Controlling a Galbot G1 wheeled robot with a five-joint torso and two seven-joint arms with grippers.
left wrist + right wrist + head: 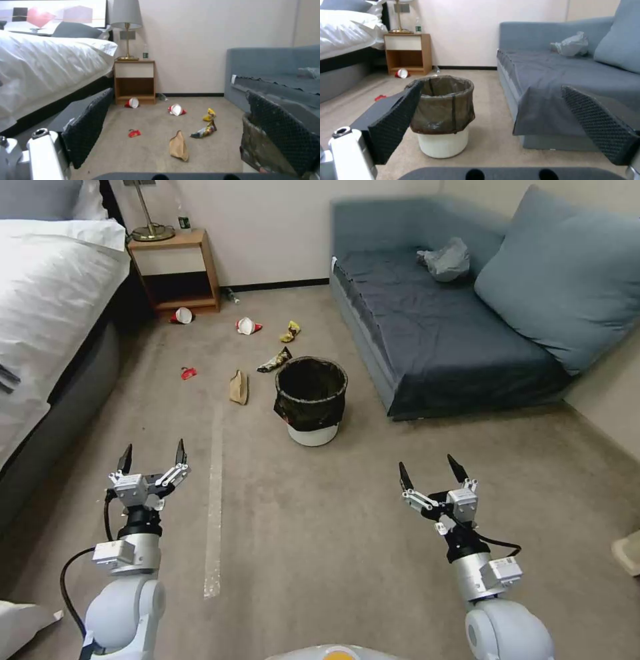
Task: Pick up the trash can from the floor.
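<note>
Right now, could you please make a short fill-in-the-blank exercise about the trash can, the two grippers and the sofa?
1. The trash can stands upright on the ____.
2. Its rim is covered by a ____ bag liner.
3. The left gripper and the right gripper both have their fingers ____.
4. A grey plastic bag lies on the ____.

Missing words: floor; black; open; sofa

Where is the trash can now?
In the head view, the trash can stands upright on the floor, center, beside the sofa, ahead of both open grippers.
</note>
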